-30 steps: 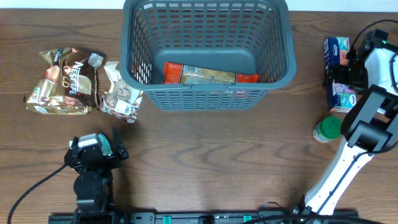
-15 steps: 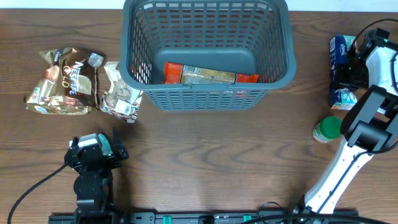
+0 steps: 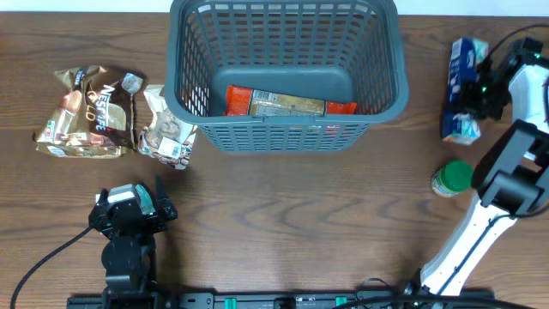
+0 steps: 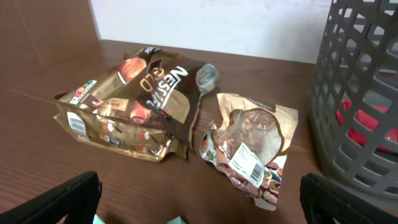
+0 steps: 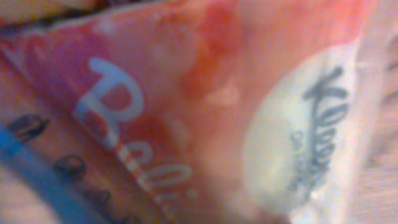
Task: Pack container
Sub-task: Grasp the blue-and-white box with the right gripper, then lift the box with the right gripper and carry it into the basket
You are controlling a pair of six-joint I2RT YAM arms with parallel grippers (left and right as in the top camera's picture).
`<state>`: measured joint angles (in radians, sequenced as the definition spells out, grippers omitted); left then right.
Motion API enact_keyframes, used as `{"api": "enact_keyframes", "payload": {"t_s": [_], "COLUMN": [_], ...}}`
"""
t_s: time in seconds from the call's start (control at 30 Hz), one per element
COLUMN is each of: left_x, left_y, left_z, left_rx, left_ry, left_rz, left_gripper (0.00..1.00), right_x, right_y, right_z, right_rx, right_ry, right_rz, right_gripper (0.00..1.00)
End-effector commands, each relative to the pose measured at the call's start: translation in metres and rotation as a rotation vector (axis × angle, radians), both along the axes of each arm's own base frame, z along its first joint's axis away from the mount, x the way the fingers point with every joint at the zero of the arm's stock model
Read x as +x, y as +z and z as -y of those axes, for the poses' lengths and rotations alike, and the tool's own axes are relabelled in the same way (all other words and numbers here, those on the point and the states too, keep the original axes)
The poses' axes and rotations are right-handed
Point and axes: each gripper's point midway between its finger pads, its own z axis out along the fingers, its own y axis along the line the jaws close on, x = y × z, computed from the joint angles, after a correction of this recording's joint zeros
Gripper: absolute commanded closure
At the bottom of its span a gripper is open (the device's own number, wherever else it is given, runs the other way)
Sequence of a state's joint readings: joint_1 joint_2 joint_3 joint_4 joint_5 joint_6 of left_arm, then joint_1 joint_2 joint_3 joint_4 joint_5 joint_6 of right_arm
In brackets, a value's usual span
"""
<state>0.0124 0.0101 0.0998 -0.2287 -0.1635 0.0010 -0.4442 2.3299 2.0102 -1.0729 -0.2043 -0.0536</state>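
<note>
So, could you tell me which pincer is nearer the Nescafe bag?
Left. The left pincer sits near the Nescafe bag; the right pincer grips a tissue pack past the container.

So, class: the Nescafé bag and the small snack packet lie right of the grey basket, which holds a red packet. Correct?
No. The Nescafé bag and the small snack packet lie left of the grey basket, not right, as the overhead view shows. The basket does hold a red packet.

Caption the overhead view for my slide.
Right gripper grasps a tissue pack beside the grey basket, which holds a red packet.
</note>
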Motion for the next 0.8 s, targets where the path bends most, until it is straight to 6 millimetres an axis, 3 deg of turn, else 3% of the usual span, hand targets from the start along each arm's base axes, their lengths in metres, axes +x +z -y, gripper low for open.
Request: {"api": "enact_keyframes", "payload": {"t_s": [0.0,0.17,0.27,0.4,0.47,0.57,0.67,0.77], "left_x": [0.0,0.0,0.0,0.0,0.0,0.0,0.0,0.0], "left_y": [-0.013,-0.013,-0.013,-0.013,-0.013,-0.013,-0.013,-0.013], "left_z": [-0.002,-0.002,-0.002,-0.002,-0.002,-0.002,-0.002,-0.002], "left_rx": [0.01,0.01,0.01,0.01,0.01,0.01,0.01,0.01], "left_ry": [0.008,0.008,0.008,0.008,0.008,0.008,0.008,0.008], "left_rz": [-0.03,-0.03,-0.03,-0.03,-0.03,-0.03,-0.03,-0.03], "left_gripper": [0.01,0.01,0.01,0.01,0.01,0.01,0.01,0.02], "right_x": [0.019,0.013,-0.001,-0.03,-0.047,-0.07,-0.086,-0.092], "right_y": [0.135,0.266,0.345,0.425,0.454,0.48,0.489,0.485], "right_z": [-0.008,-0.027,-0.064,-0.119,-0.15,-0.204,-0.258,-0.298], "right_rx": [-0.062,-0.151,-0.175,-0.235,-0.276,-0.338,-0.398,-0.431], "right_ry": [-0.014,0.026,0.165,0.322,0.418,0.614,0.828,0.962], "right_rz": [0.311,0.637,0.861,1.086,1.174,1.28,1.353,1.376], "right_gripper": [0.99,0.98,0.98,0.98,0.98,0.99,0.99,0.99]}}
